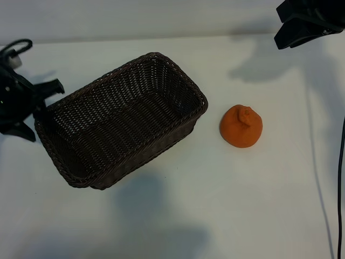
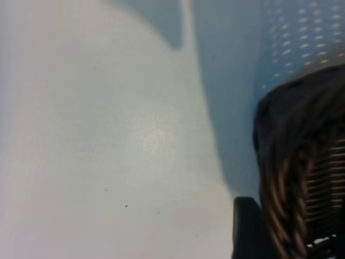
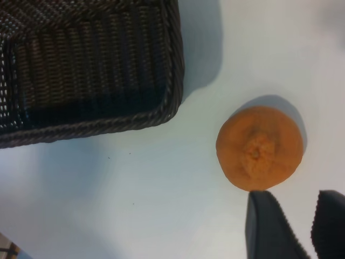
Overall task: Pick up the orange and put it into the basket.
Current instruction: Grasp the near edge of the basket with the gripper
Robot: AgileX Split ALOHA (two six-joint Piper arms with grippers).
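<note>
The orange [image 1: 241, 125] sits on the white table to the right of the basket, knobby bump up, with nothing touching it. It also shows in the right wrist view as the orange [image 3: 259, 148], just beyond the fingertips. The dark brown woven basket [image 1: 81, 94] lies at an angle, left of centre, with nothing in it. My right gripper [image 1: 285, 27] hangs high at the far right, open, with a narrow gap and nothing in it [image 3: 295, 199]. My left gripper [image 1: 46, 112] is at the basket's left corner, open. One finger [image 2: 247, 232] stands just outside the rim [image 2: 302, 162].
The table [image 1: 178, 216] is bare white in front of the basket and the orange. A black cable [image 1: 340, 178] runs down the right edge. The table's back edge meets a pale wall behind the basket.
</note>
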